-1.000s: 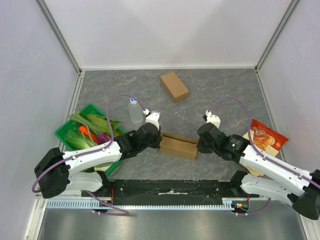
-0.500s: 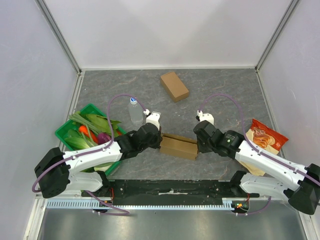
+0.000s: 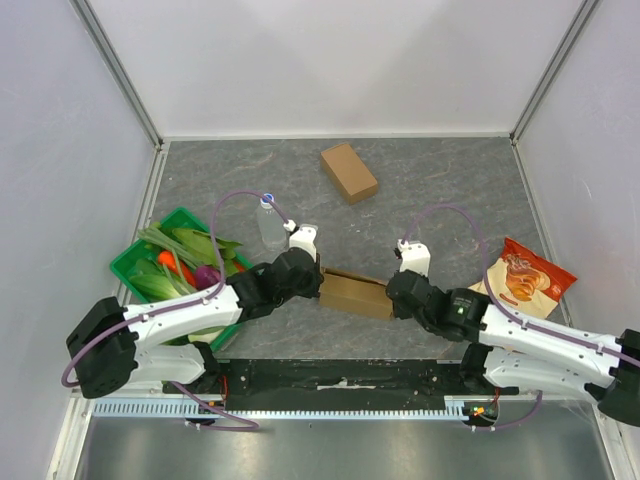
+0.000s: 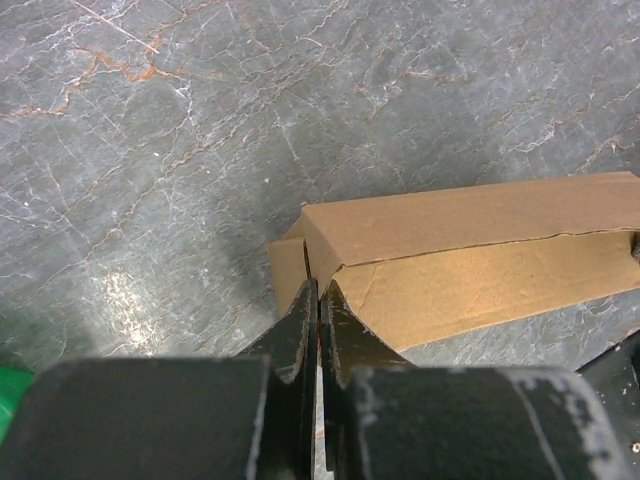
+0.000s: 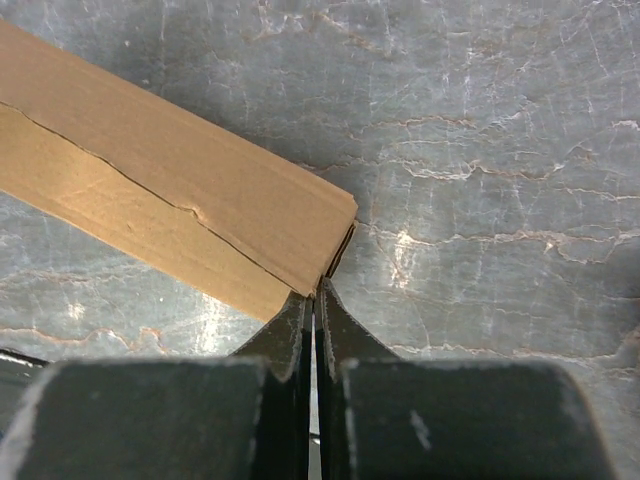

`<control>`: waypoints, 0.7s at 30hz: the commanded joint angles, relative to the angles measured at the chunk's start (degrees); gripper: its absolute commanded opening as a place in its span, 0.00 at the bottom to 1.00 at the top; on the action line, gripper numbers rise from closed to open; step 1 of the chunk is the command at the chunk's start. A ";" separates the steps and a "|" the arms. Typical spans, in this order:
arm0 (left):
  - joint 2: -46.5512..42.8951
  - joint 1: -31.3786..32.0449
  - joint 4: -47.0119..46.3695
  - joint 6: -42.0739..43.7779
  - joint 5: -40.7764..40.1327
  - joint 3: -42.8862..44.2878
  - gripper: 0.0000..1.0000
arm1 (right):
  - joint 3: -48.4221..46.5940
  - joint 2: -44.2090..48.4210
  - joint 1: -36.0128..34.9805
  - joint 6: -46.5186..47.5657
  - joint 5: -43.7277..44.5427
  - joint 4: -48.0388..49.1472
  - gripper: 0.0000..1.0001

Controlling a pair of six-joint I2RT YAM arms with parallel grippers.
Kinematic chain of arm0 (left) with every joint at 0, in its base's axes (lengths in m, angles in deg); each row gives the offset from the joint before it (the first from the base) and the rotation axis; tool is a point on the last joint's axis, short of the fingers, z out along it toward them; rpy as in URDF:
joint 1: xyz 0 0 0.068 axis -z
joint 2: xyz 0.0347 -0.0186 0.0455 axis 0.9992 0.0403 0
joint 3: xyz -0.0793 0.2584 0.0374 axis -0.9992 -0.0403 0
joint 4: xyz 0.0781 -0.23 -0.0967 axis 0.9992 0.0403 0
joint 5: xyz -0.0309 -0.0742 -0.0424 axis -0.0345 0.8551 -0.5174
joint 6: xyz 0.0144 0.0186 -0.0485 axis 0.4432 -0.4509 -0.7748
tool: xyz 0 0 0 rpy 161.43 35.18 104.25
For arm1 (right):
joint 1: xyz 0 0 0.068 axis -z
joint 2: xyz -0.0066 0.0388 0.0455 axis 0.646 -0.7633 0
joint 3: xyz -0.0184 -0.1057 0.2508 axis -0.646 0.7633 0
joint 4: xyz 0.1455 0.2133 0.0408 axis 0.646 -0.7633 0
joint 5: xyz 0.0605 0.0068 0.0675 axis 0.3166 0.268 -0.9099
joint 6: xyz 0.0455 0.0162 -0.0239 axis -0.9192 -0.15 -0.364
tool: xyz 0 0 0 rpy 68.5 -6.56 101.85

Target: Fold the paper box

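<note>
The brown paper box (image 3: 355, 293) lies long and flat on the grey table between my two grippers. My left gripper (image 3: 321, 285) is shut, with its tips against the box's left end. In the left wrist view the gripper (image 4: 318, 290) meets the box (image 4: 480, 250) beside a small end flap (image 4: 285, 272). My right gripper (image 3: 392, 297) is shut at the box's right end. In the right wrist view the gripper (image 5: 315, 292) touches the near right corner of the box (image 5: 170, 190). A seam runs along the box's length.
A second, closed brown box (image 3: 349, 172) lies farther back. A clear bottle with a blue cap (image 3: 270, 222) stands left of centre. A green basket (image 3: 133, 256) of vegetables is at the left. A snack bag (image 3: 522, 275) lies at the right.
My right arm has dropped and pulled toward the near edge, its gripper staying at the box's right end. The dark gap along the box's top still shows. The left arm has barely moved.
</note>
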 commanded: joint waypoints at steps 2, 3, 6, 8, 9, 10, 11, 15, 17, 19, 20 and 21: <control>-1.09 1.41 -1.61 -3.57 3.81 -2.90 0.02 | 8.85 2.17 -3.29 -6.24 5.29 7.50 0.00; -1.44 1.50 -1.44 -3.66 3.81 -3.16 0.02 | 10.08 2.88 -3.29 -6.24 5.64 7.85 0.00; -3.54 1.50 -0.30 -3.49 3.29 -3.25 0.07 | 9.31 4.47 -3.29 -4.75 7.31 8.38 0.00; -6.78 1.41 0.49 -3.66 3.37 -3.16 0.24 | 7.82 4.12 -3.21 -2.64 7.75 8.38 0.00; -8.20 1.41 1.02 -3.66 3.55 -3.08 0.32 | 7.37 3.77 -3.21 -2.03 7.67 8.21 0.00; -9.43 1.32 2.67 -3.66 3.89 -2.81 0.39 | 7.02 3.25 -3.29 -1.59 7.75 8.20 0.00; -11.96 1.32 4.08 -3.66 4.07 -2.38 0.44 | 6.76 2.28 -3.21 -0.89 7.76 8.20 0.00; -17.86 0.62 9.19 -3.66 5.13 1.39 0.59 | 5.96 0.78 -3.21 -0.35 7.93 8.29 0.00; -19.10 -1.47 10.25 -3.92 5.74 3.33 0.61 | 5.79 0.43 -3.21 0.17 8.02 8.64 0.00; -18.32 -4.11 9.12 -3.93 10.28 4.48 0.60 | 5.44 0.25 -3.21 0.96 8.37 8.56 0.00; -17.19 -7.35 7.37 -3.75 12.66 5.44 0.59 | 5.17 0.16 -3.21 1.05 8.63 8.64 0.00; -13.78 -9.03 6.83 -3.75 15.21 6.06 0.59 | 5.00 0.08 -3.21 1.32 8.72 8.56 0.00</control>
